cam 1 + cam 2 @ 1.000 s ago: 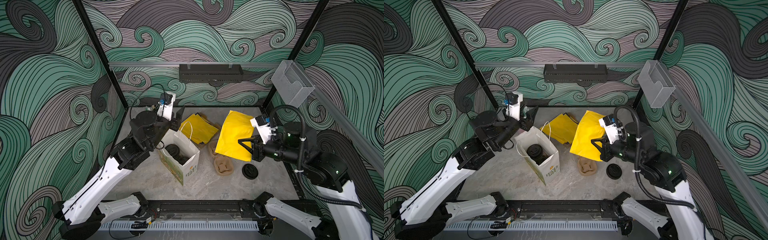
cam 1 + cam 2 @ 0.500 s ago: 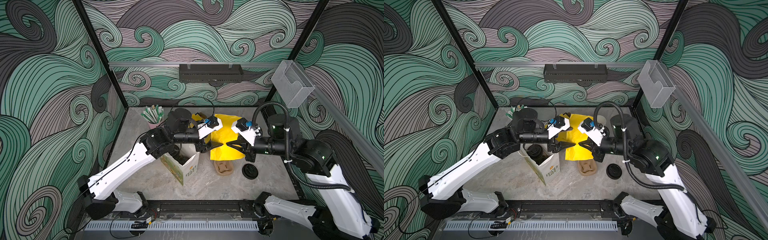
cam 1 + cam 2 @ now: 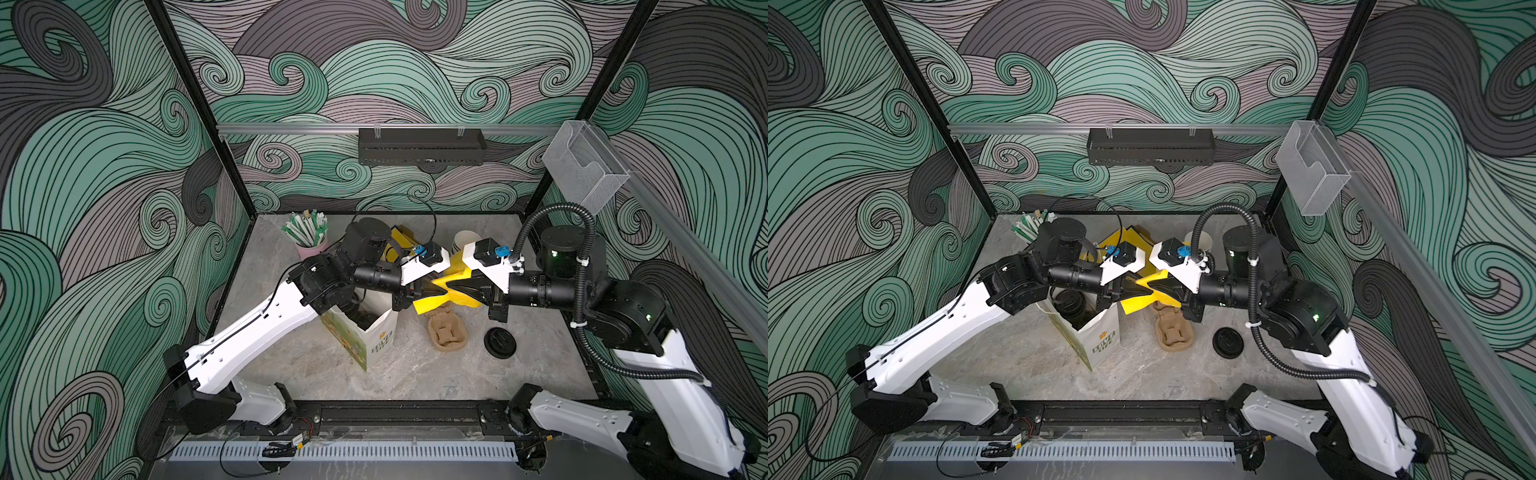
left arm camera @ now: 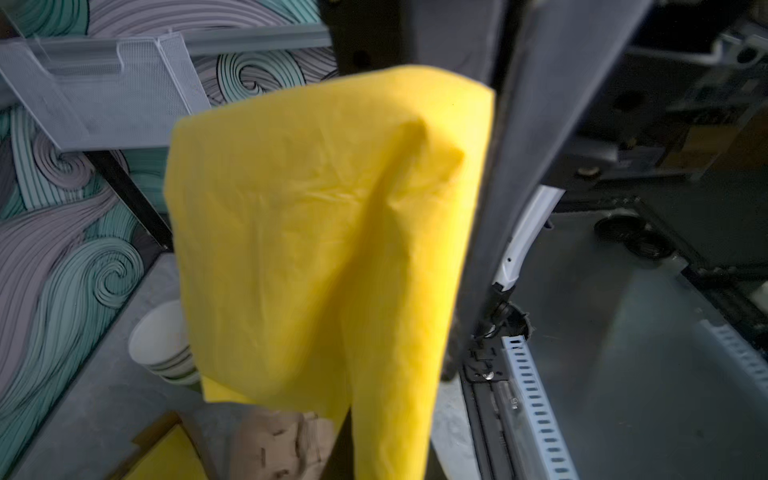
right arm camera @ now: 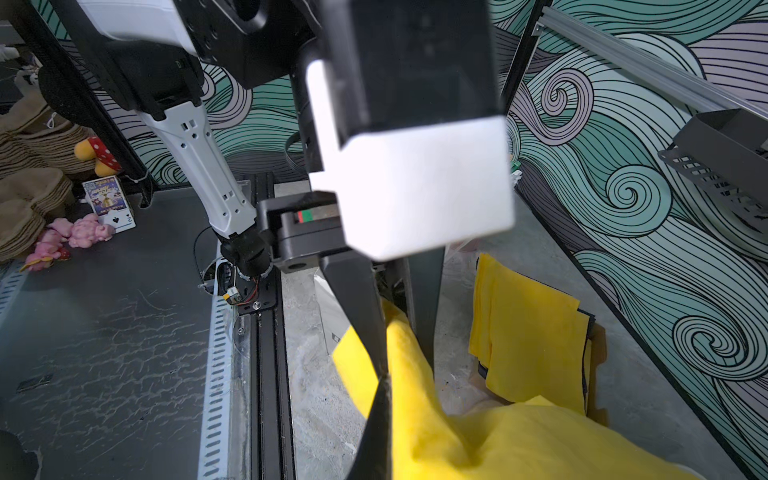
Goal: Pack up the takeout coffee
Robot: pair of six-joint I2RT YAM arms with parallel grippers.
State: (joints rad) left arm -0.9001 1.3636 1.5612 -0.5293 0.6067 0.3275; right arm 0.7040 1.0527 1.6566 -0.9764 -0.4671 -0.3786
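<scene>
Over the middle of the grey stone-look table [image 3: 291, 365], the left gripper [image 3: 424, 291] is clamped on a crumpled yellow cloth [image 3: 432, 302], which hangs clear of the table. The right gripper [image 3: 455, 287] meets it from 3 o'clock, its black fingers lying along the same cloth. Whether they pinch it I cannot tell. The takeout coffee, a small cup under a round black plastic sip lid [image 3: 1068, 303], stands inside the open white paper bag [image 3: 376, 338], at 9 o'clock from the cloth; only the lid shows. A brown moulded-pulp cup carrier [image 3: 446, 332] lies just below the cloth, with a loose black plastic lid [image 3: 500, 341] at 3 o'clock from it. A stack of lidless paper cups [image 3: 465, 241] stands at 12 o'clock behind the grippers.
</scene>
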